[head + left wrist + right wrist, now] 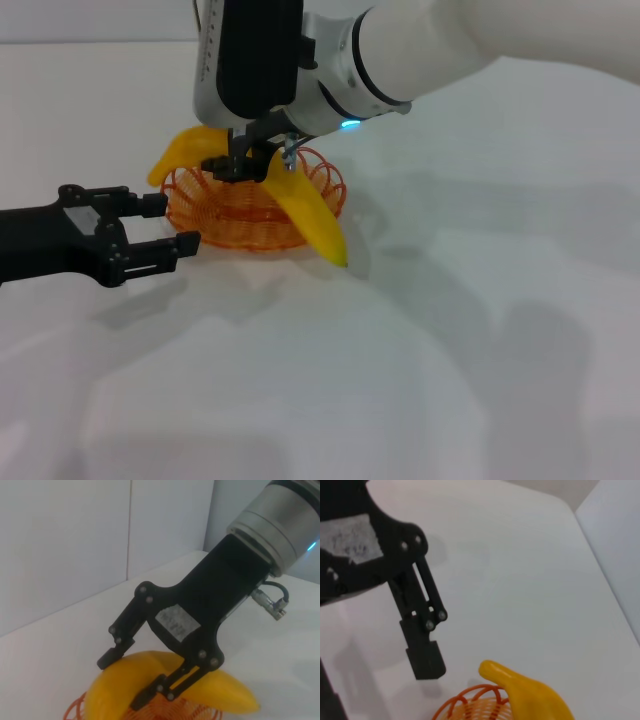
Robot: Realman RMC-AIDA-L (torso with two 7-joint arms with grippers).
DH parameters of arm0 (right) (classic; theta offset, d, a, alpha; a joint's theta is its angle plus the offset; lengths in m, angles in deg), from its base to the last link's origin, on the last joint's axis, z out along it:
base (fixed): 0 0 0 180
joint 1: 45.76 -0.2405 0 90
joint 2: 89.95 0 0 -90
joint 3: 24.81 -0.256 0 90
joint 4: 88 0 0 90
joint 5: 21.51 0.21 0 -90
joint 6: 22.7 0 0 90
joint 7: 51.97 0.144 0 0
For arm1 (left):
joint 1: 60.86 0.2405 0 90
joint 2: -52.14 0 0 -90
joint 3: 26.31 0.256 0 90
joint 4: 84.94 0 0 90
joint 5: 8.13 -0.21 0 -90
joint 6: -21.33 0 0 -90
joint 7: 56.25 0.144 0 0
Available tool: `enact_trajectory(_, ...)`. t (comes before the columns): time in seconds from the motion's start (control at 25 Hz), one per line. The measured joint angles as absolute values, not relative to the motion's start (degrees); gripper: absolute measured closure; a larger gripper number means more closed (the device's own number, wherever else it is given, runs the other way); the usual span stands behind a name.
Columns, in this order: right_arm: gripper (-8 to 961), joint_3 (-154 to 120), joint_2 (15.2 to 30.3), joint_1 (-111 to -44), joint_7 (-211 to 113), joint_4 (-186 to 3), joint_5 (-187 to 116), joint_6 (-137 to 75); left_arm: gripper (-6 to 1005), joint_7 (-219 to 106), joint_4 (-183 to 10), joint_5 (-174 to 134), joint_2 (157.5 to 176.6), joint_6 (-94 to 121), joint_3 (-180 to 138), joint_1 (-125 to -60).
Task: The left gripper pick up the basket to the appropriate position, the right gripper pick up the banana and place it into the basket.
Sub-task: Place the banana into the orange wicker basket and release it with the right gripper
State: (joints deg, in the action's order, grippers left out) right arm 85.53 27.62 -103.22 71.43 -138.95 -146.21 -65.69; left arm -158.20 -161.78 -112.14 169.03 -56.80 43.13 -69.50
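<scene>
The orange wire basket (240, 225) stands on the white table. The yellow banana (310, 215) lies tilted across it, with one end past the basket's near right rim and up above the table. My right gripper (243, 168) is over the basket, its jaws closed on the banana's middle; the left wrist view shows that gripper (126, 677) straddling the banana (220, 690). My left gripper (172, 224) is open and empty just left of the basket, its fingers close to the rim. In the right wrist view one of its fingers (425, 660) stands apart from the basket (470, 707) and the banana (535, 697).
The white table (400, 380) spreads in front and to the right. The right arm's white-silver wrist (330, 80) hangs above the basket's far side.
</scene>
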Motion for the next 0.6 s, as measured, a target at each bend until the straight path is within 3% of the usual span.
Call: enact_trajectory(0.6,461,85.21,27.21,-104.16,73.46,-138.97,-146.23,-65.6,353,-158.2,-160.87,-112.43,168.94,-56.8,43.12,-70.01)
